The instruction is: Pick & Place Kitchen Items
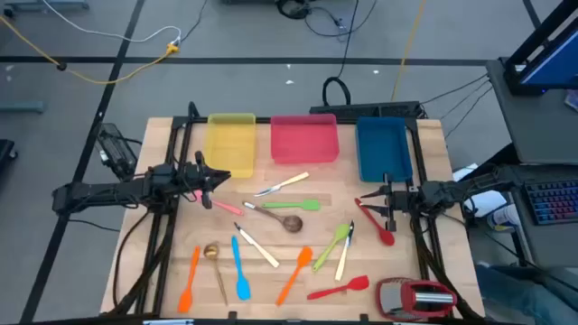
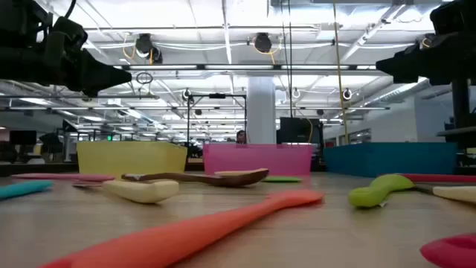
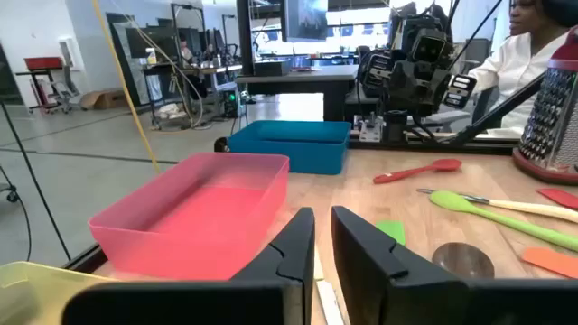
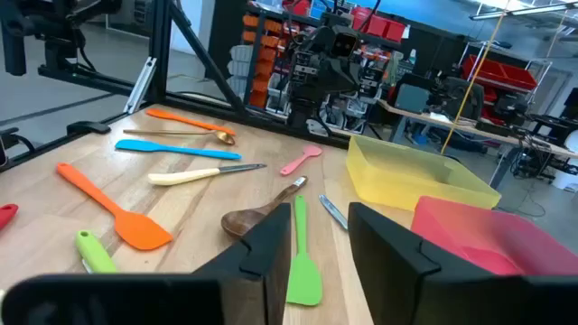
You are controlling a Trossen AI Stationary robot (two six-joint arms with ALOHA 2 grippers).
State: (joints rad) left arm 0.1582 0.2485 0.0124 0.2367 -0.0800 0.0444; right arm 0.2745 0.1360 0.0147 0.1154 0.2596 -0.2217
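Wooden table (image 1: 163, 135), gadget (image 1: 415, 298) cut off

The high view looks straight down on the whole table (image 1: 298, 271). The low view sits at table height, close behind an orange spatula (image 2: 186, 231), facing the far trays. Each wrist view looks across the table toward the opposite arm; all share the pink tray (image 1: 304, 138).

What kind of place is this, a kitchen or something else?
Not a kitchen: most likely a robotics lab or open workshop. The wooden table stands on a bare floor with loose cables, other workbenches and equipment racks fill the room behind, and long ceiling lights run overhead.
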